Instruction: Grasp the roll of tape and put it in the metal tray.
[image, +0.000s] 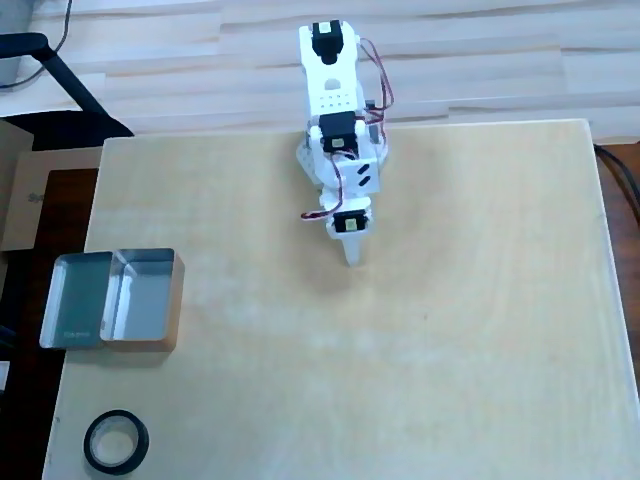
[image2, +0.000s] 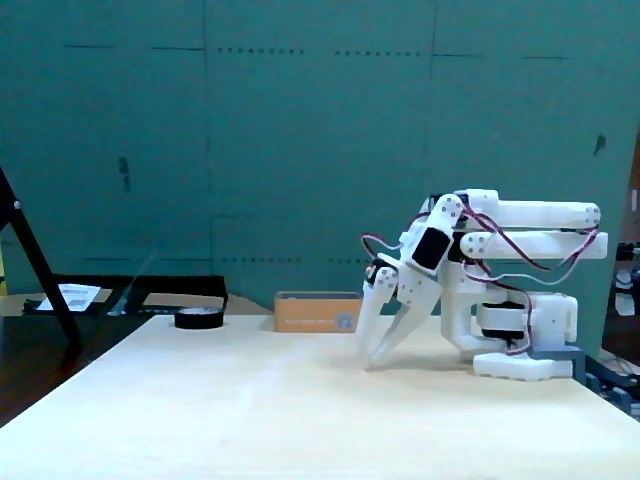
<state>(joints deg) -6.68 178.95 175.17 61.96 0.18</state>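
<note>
Across both views spreads the pale wooden tabletop (image: 420, 340), its light plywood surface filling most of the overhead view and running from foreground to background in the fixed view (image2: 250, 400).

Next in size is the white plastic robot arm (image: 338, 140), mounted at the table's far edge in the overhead view and folded back over its base. From the fixed view the arm (image2: 520, 270) sits at the right, its upper links lying level and its forward part angling down to the left.

Then comes the shiny rectangular steel tray (image: 176, 300), near the table's left edge in the overhead view, with mirror-like walls and one compartment with its lid open beside it; the lid, on the left, looks greyish-green. In the fixed view the tray (image2: 318, 311) shows as a low box with an orange-tinted face, behind the gripper and to its left.

The white two-finger gripper (image: 353, 258) points down at the table, well apart from both the tray and the tape. In the fixed view the gripper (image2: 374, 357) has its fingers slightly parted, tips close together at the wood, holding nothing.

Smallest is the black roll of tape with a pale inner core (image: 116, 441), lying flat at the table's lower left corner in the overhead view, outside the tray and below it. It appears in the fixed view (image2: 199, 318) at the table's left edge.
</note>
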